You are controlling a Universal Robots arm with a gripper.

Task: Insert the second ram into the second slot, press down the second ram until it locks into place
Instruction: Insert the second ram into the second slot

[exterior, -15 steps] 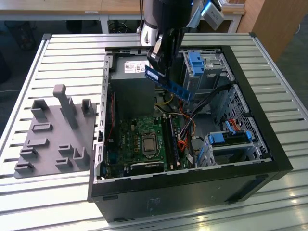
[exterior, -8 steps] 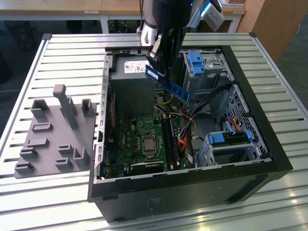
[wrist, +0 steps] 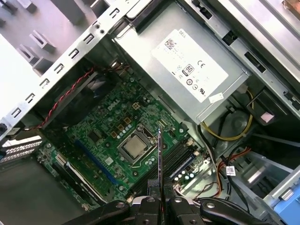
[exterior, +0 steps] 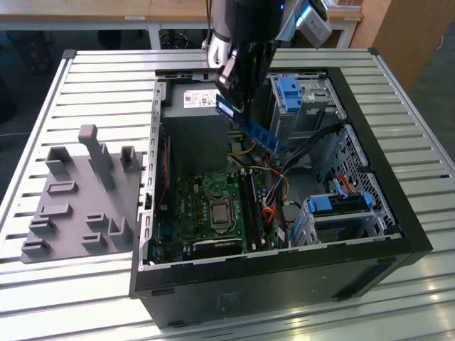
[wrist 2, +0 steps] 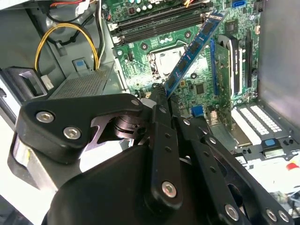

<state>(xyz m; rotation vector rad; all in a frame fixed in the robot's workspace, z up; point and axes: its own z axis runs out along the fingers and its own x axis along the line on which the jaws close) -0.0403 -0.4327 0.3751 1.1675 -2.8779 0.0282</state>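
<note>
**Desk:** What is gripped, and how?

**Caption:** The second ram (wrist 2: 194,49) is pinched near its middle between the fingers (wrist: 147,206) of the gripper (wrist: 159,200). They are closed flat against its two faces. The long contact edge is thereby left free, it is judged, for entry into a slot.

**Desk:** Where is the stick carried?

**Caption:** In the exterior view it is held in the air above the open computer case (exterior: 270,291). It slants across the gripper toward four o'clock and is kept clear of the motherboard (exterior: 192,206). No contact with any slot is seen.

**Desk:** And the slots?

**Caption:** The memory slots (exterior: 250,202) are found at about six o'clock from the stick in the exterior view, just beside the processor socket (exterior: 219,213). Insertion is judged not yet begun, and nothing has been pressed home.

**Desk:** What lies farther out?

**Caption:** The power supply (exterior: 192,128) is seated at twelve o'clock of the board. A grey fixture (exterior: 78,199) is laid on the slatted table (exterior: 106,71) at nine o'clock of the case, well apart from the work.
</note>
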